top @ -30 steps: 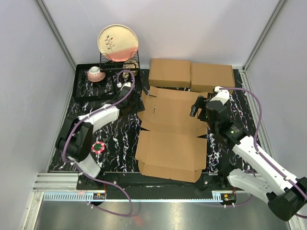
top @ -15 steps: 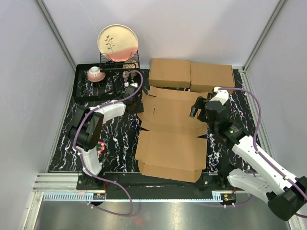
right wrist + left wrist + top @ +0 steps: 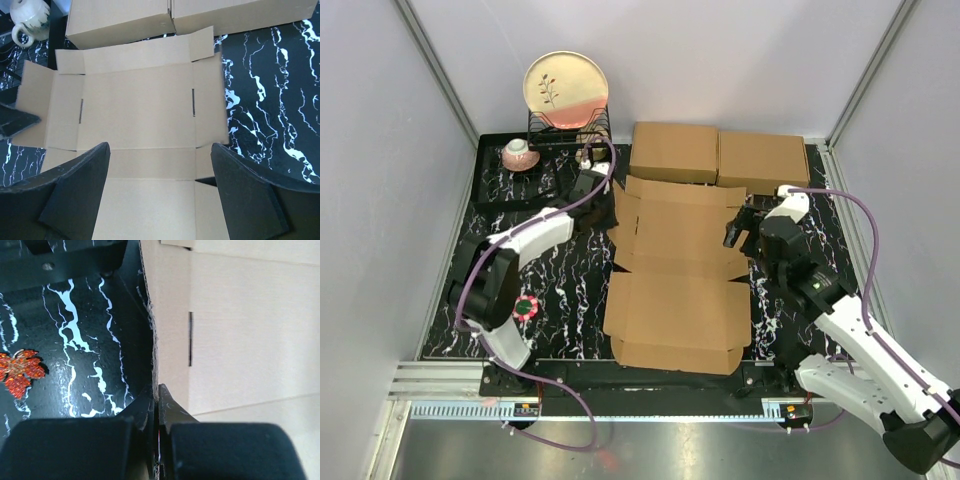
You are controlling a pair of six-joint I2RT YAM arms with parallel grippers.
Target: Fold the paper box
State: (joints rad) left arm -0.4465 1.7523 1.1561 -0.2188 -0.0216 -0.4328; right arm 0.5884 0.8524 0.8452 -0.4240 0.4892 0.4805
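Black marbled surface point(image 3: 560, 300) is covered centrally by the flat paper box point(image 3: 680, 260). Its left flap edge is pinched by the closed left hand point(image 3: 157, 405); the right hand point(image 3: 159, 147) is held open above. Such a shallow pinch could be lost if lifted fast

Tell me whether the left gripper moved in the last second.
Yes. Against the dish rack in the top view, the left gripper has shifted right, toward the rack's right end, and shut on the left edge of the paper box.
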